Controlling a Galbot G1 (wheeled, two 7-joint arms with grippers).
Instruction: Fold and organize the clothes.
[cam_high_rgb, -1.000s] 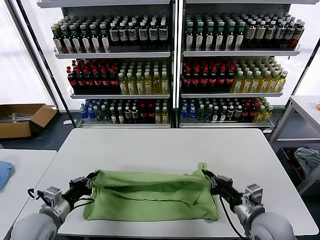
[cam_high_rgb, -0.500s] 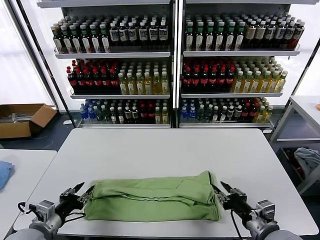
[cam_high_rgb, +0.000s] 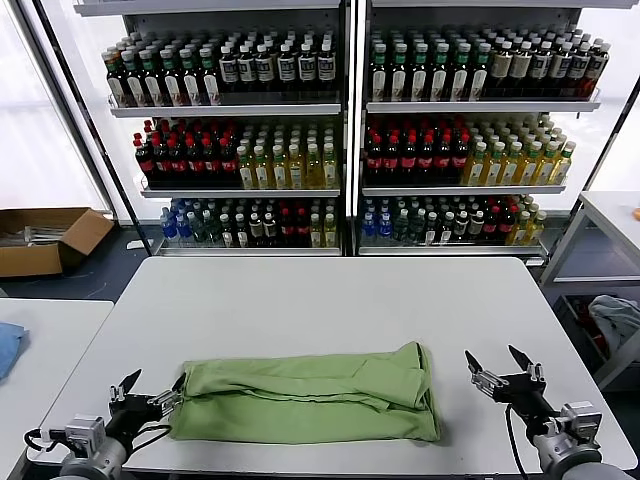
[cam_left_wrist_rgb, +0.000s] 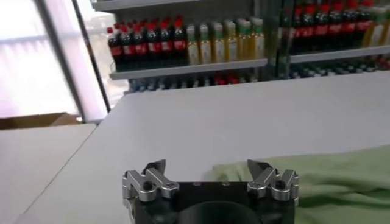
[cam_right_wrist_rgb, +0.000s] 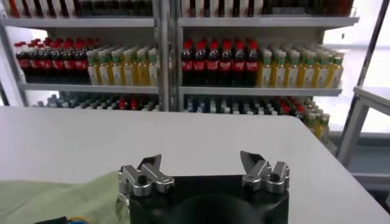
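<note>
- The green shirt (cam_high_rgb: 305, 393) is lying folded into a long band across the lower middle of the head view, resting flat on the white bench (cam_high_rgb: 320, 300) near its front edge.
- The left pincer (cam_high_rgb: 148, 392) is sitting at the lower left of the head view, just beside the left end of the shirt; its fingers are standing apart and are holding nothing.
- In the left wrist view, the left pincer (cam_left_wrist_rgb: 210, 171) is showing its two fingertips spread wide over the bench, with the edge of the shirt (cam_left_wrist_rgb: 329, 182) lying between and past them toward the lower right of that frame.
- The right pincer (cam_high_rgb: 499, 362) is hanging at the lower right of the head view, clear of the right end of the shirt, with its fingers apart and empty.
- In the right wrist view, the right pincer (cam_right_wrist_rgb: 203, 164) is also standing wide, with a corner of the shirt (cam_right_wrist_rgb: 61, 198) showing at the lower left of that frame.
- Shelves of bottles (cam_high_rgb: 345, 130) are filling the upper part of the head view behind the bench.
- A cardboard box (cam_high_rgb: 45, 238) is sitting on the floor at the left edge of the head view.
</note>
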